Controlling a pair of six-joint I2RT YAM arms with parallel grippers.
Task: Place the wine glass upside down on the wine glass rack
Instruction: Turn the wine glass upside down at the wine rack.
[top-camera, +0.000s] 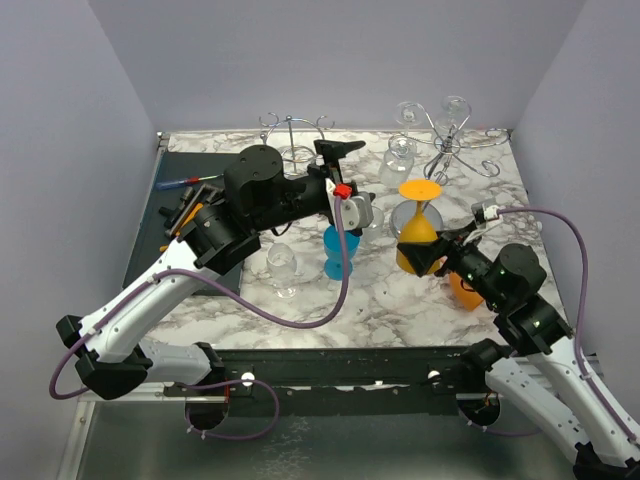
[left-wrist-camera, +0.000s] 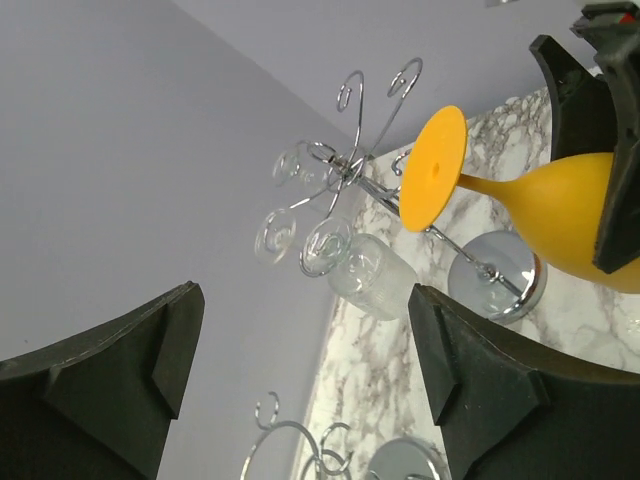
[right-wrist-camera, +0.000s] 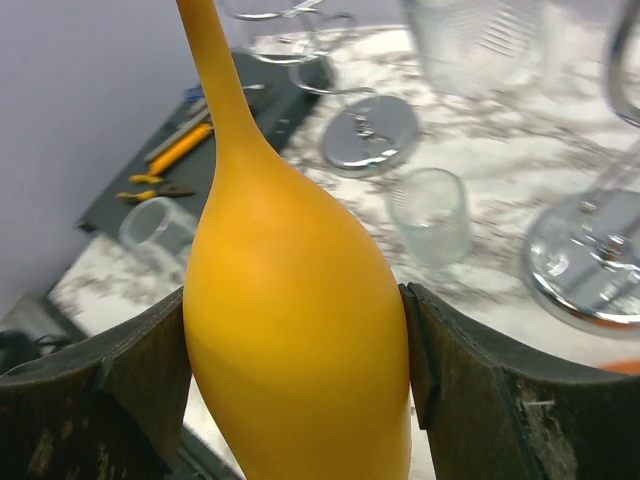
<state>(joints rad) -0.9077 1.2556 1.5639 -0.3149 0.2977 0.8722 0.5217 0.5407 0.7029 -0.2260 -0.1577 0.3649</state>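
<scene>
Orange wine glass (top-camera: 417, 233), foot up, in outstretched right claw (top-camera: 432, 257).

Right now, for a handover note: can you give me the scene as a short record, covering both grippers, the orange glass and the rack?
right gripper: shut on the bowl of the orange wine glass
orange wine glass: held foot-up, stem tilted, near the rack but not yet on it
left gripper: open, holding nothing
wine glass rack: far right of the table, clear glasses hanging on it
blue glass: standing mid-table
</scene>
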